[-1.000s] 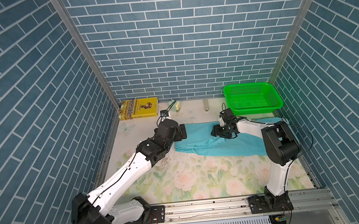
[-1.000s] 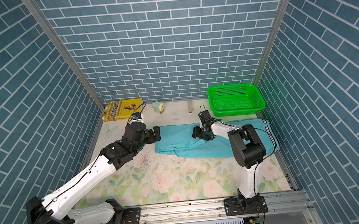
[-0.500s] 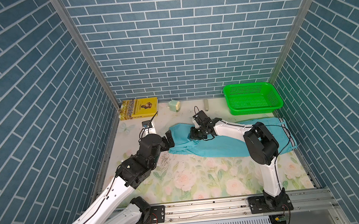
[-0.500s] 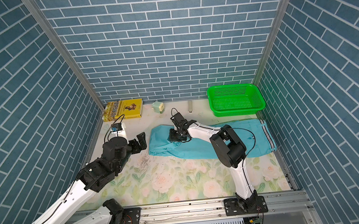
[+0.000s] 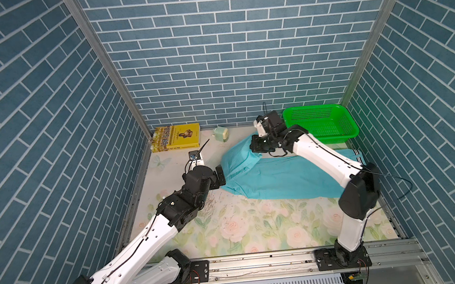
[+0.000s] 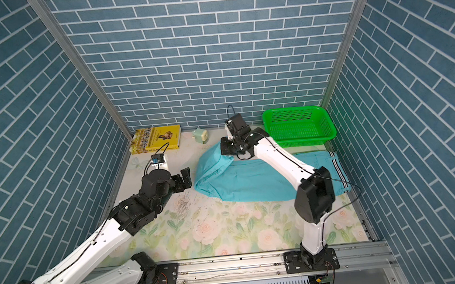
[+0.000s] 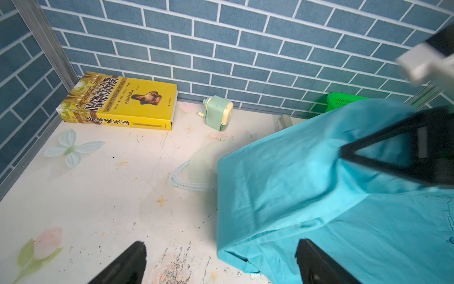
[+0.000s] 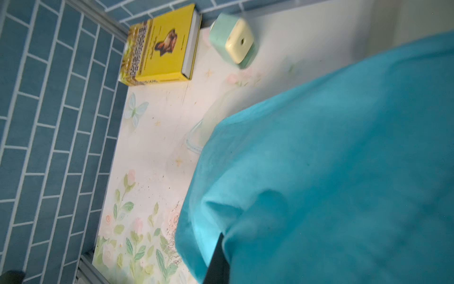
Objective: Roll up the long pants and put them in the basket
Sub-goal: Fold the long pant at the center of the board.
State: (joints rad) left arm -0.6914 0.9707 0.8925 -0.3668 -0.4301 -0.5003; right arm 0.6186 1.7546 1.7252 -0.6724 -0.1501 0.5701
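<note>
The long pants (image 5: 280, 180) (image 6: 252, 182) are turquoise and lie mostly flat across the floral mat in both top views, with the striped waistband (image 6: 338, 172) at the right. Their left end is lifted into a hanging fold. My right gripper (image 5: 260, 145) (image 6: 228, 148) is shut on the top of that fold and holds it off the mat. In the right wrist view the cloth (image 8: 331, 172) fills most of the picture and only one dark finger (image 8: 218, 260) shows. My left gripper (image 5: 219, 177) (image 7: 221, 265) stands open just left of the fold's lower edge, with nothing between its fingers.
A yellow book (image 5: 176, 137) lies in the back left corner. A mint pencil sharpener (image 5: 221, 134) stands beside it. A green basket (image 5: 320, 123) sits at the back right, close behind the right arm. Brick-patterned walls close in three sides.
My right gripper travelled left along the pants, shut on their left end and raised it into a fold. The left gripper backed a little away from the cloth and stayed open.
</note>
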